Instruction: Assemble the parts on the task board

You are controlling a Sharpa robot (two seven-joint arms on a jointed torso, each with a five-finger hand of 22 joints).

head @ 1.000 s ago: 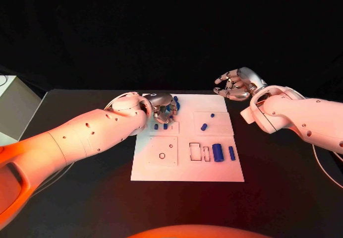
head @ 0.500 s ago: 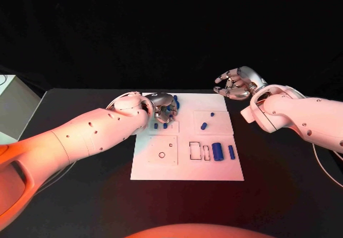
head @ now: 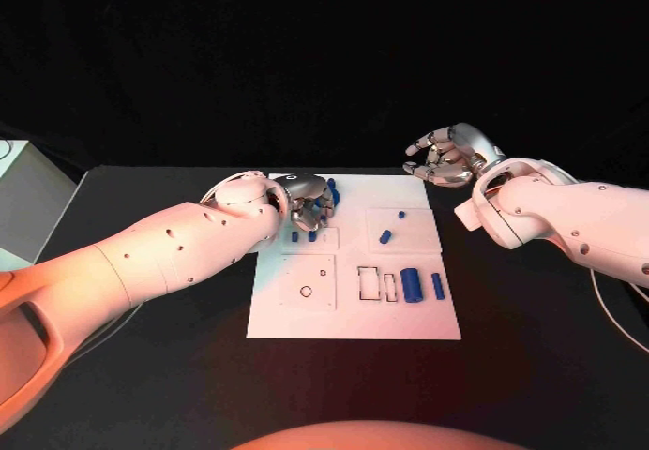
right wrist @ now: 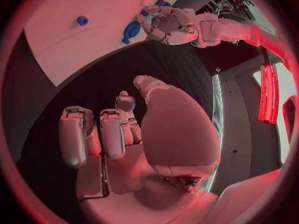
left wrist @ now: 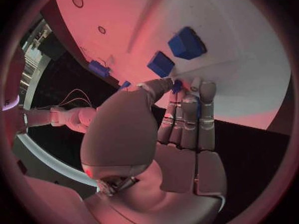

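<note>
Over the last second little changed: the silver left hand [head: 306, 202] stayed clamped on a small blue part [left wrist: 177, 86] at the upper left of the white task board [head: 354, 319], insertion seemingly unfinished, while the silver right hand [head: 450, 155] hovered empty, fingers curled, off the board's upper-right corner.

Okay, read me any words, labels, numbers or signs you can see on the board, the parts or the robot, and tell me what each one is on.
None: no readable text.
Task board: outlined rectangles and small circles, no lettering.
Blue parts: plain.
Left robot hand and right robot hand: no readable markings.
</note>
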